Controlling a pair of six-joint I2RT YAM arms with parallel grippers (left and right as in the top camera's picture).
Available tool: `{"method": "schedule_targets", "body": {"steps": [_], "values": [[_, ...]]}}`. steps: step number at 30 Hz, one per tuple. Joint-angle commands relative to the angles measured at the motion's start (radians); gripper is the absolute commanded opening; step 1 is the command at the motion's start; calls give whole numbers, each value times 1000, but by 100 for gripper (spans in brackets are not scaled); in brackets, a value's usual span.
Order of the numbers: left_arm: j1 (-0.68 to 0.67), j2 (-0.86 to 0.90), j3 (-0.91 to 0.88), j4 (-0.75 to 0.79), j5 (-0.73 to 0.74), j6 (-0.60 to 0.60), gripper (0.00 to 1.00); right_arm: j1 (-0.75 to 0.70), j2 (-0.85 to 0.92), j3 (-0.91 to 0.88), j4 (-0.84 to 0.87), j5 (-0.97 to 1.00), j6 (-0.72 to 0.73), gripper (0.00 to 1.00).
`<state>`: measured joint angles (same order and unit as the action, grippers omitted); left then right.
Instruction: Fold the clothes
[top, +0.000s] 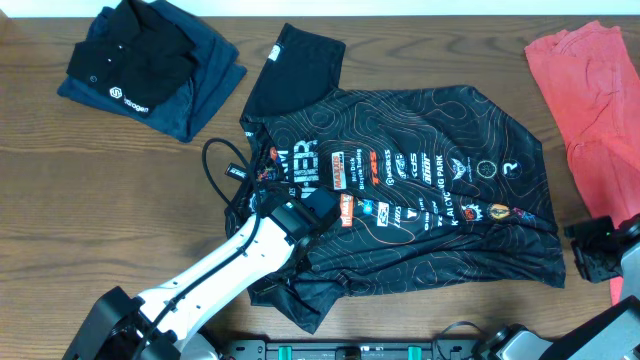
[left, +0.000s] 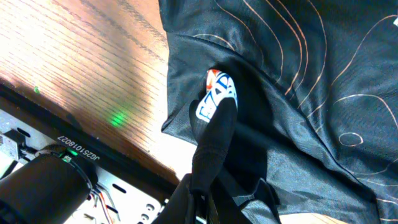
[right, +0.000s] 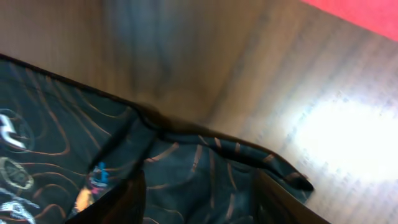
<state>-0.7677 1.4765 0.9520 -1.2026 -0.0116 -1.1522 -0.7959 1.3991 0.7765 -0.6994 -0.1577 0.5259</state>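
The black, thin, orange-lined sports jersey (top: 430, 190) is lying spread across the brown wooden worktop (top: 120, 200). The left fingers (left: 214, 134) are clamping its near-left fabric. The right fingers (right: 127, 202) are hanging apart over its near-right corner.

The jersey (top: 420, 190) under me is thin, slick cloth with a soft sheen, its logos printed flat. The table (top: 100, 200) is brown grained wood, smooth enough to throw glare. My left fingers (left: 214, 134) look matt black, my left arm's shell (top: 215, 272) glossy white plastic. The coral-red garment (top: 590, 100) is duller cloth.
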Motion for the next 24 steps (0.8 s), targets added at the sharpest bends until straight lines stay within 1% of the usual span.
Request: {"method": "schedule_targets", "body": {"steps": [1,3,7,10,13,18,24], "values": [[-2,-8,-4,-3,-27,-5,9,26,15,-5,41,-68,-46,52],[-2,-8,-4,-3,-27,-5,9,38,25,-5,70,-106,-69,53],[-2,-8,-4,-4,-27,-5,9,82,66,-5,102,-156,-71,51],[-2,-8,-4,-4,-27,-5,9,108,103,-5,84,-141,-71,52],[-2,-8,-4,-5,-27,-5,9,107,110,-5,42,-97,-69,55],[-2,-8,-4,-4,-27,-5,10,89,61,-4,-11,-75,-69,56],[-2,-8,-4,-3,-27,-5,9,69,-50,5,-155,-27,-63,59]]}}
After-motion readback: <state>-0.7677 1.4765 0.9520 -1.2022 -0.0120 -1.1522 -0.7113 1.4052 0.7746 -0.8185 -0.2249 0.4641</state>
